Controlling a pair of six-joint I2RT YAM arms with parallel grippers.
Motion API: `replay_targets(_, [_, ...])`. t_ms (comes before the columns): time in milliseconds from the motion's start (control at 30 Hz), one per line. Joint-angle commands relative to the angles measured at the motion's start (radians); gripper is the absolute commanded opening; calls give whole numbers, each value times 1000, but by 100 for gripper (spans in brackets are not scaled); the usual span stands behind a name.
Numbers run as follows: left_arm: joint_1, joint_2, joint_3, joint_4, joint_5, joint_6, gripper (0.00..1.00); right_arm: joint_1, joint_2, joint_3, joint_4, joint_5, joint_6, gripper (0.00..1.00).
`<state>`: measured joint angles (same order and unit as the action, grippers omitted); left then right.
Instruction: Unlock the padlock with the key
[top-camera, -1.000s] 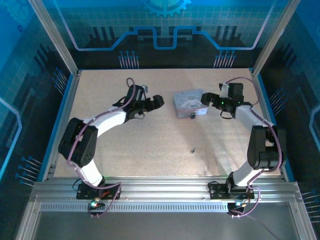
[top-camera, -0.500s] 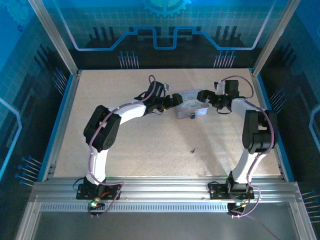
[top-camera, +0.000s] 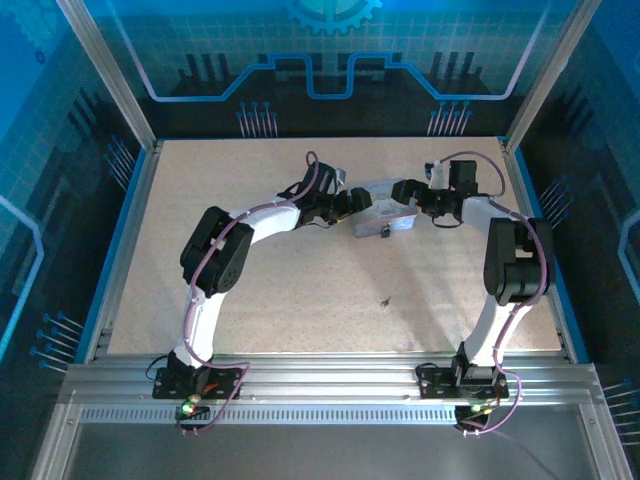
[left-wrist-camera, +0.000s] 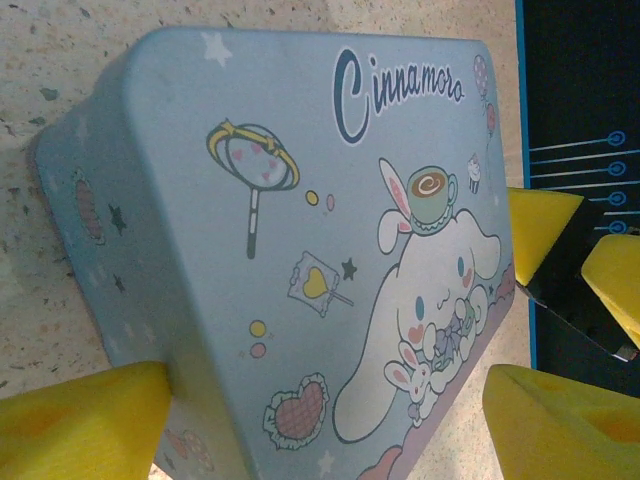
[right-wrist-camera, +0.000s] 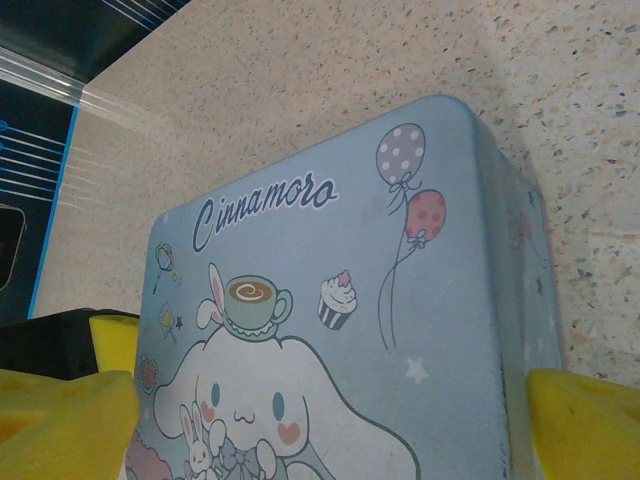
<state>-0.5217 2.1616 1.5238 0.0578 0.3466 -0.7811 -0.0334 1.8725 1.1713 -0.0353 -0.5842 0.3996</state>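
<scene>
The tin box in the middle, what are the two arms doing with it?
Both arms reach the cartoon tin from opposite sides. The left gripper straddles one end with open jaws. The right gripper is at the other end, its grip unclear. The padlock sits at the tin's near edge, untouched. The key lies alone on the table.
</scene>
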Motion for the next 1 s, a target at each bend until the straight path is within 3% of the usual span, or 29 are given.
replay_targets(0, [-11,1,30,7,42,7,83,28,-22,-23,0,-87,-11,98])
replay_targets(500, [22,-168,-170,30,17,58,83,147,-160,-188,12,-82,-10,98])
replay_targets(967, [60,-330,-397,44,-13,90,84,337,-293,-361,67,-61,53,99])
